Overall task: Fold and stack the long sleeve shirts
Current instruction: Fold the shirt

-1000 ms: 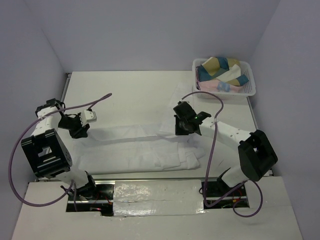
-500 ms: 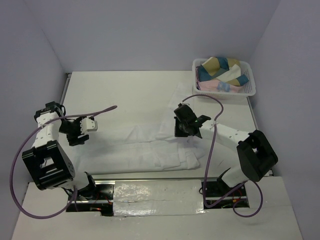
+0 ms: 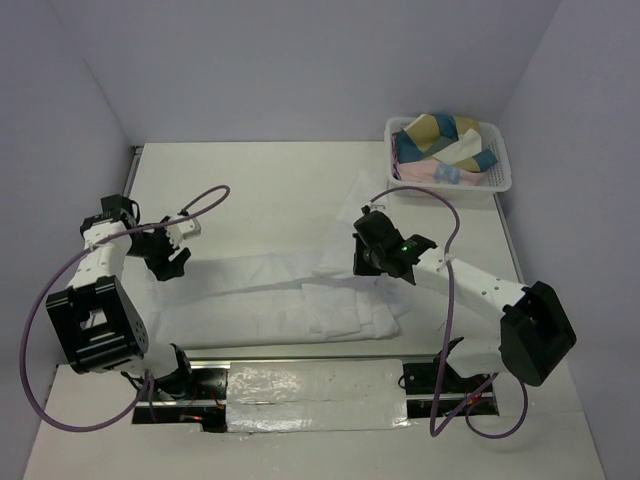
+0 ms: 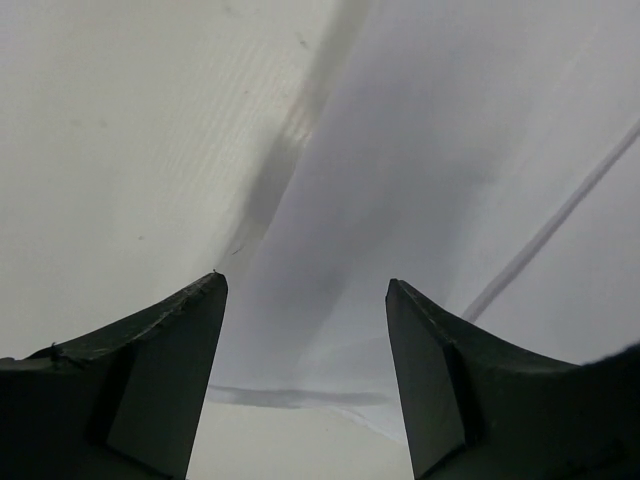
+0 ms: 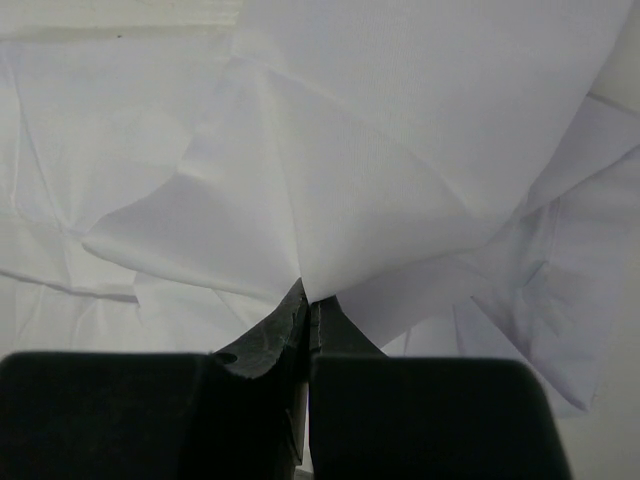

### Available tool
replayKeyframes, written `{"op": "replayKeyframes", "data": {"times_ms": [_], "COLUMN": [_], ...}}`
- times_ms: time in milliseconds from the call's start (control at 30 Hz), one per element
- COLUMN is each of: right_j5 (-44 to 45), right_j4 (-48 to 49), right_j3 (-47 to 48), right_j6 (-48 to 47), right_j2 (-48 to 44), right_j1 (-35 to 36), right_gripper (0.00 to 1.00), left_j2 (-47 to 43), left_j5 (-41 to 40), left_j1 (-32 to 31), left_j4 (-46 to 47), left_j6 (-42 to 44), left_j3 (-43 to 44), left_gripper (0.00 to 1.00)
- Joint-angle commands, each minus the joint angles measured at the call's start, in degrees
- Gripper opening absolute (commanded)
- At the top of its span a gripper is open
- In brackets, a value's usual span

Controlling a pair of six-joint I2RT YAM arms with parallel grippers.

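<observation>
The right fingers (image 5: 280, 335) pinch the long sleeve shirt's (image 3: 300, 300) fold. The left fingers (image 4: 160, 350) gape wide, perhaps over its sleeve edge; open surface (image 3: 250, 190) lies beyond.

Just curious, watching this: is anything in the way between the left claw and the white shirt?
Nothing visible. The left gripper is open directly over the shirt, with only bare table beside it. The right gripper is pinching the shirt, and the basket sits off in the far corner.

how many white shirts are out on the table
1 long sleeve shirt, crumpled across the near middle of the table, pinched by the right tool; overlapping white layers could hide another.
</observation>
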Motion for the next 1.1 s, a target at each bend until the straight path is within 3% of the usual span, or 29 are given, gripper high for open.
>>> {"op": "replayKeyframes", "data": {"times_ms": [0,67,233,300,333,367,433,467,533,700,967,1067], "right_j5": [-0.3,-1.2,-2.5,-2.3,-1.9,-1.6,-1.8,-2.5,-3.0,-6.2,-14.6,-14.8], "right_j4": [-2.5,-2.7,-3.0,-3.8,-4.3,-5.1,-5.3,-5.1,-4.7,-4.0,2.2,4.5], "right_j3": [-1.7,-2.5,-4.4,-4.5,-4.5,-4.6,-5.1,-5.3,-6.2,-7.3,-16.8,-19.6], "right_j6": [0.7,0.8,0.7,0.4,0.6,1.1,1.5,1.8,2.8,3.8,3.8,4.9], "right_j2": [-1.6,-1.9,-1.9,-0.7,-0.4,0.0,-0.1,-0.5,-3.5,-10.6,-11.7,-11.4], "right_j1": [0.8,1.0,1.3,1.3,1.0,1.1,0.9,0.5,0.0,-4.2,-15.7,-18.0], "right_gripper": [0.00,0.00,0.02,0.17,0.38,0.51,0.66,0.77,0.85,0.89,0.86,0.83], "left_j2": [3.2,4.8,4.8,4.8,4.9,5.2,5.4,5.4,5.5,6.7,13.8,14.7], "left_j5": [3.4,6.1,2.9,1.8,1.3,0.3,0.1,0.3,0.2,-4.0,-5.5,-5.6], "left_j1": [2.8,6.1,6.9,6.9,6.9,6.9,7.3,7.8,8.6,8.8,6.7,5.4], "left_j4": [1.4,0.7,4.7,5.8,6.5,6.7,6.6,6.7,6.8,11.4,17.9,20.6], "left_j6": [-8.1,-9.0,-13.3,-14.6,-15.2,-16.0,-16.6,-17.5,-18.6,-21.9,-24.5,-24.8], "left_j3": [4.4,6.4,4.0,2.8,2.8,3.0,3.2,3.4,3.2,0.2,-1.0,-2.0], "left_gripper": [0.78,0.78,0.79,0.79,0.80,0.80,0.82,0.97,0.99,0.99,0.99,0.93]}}
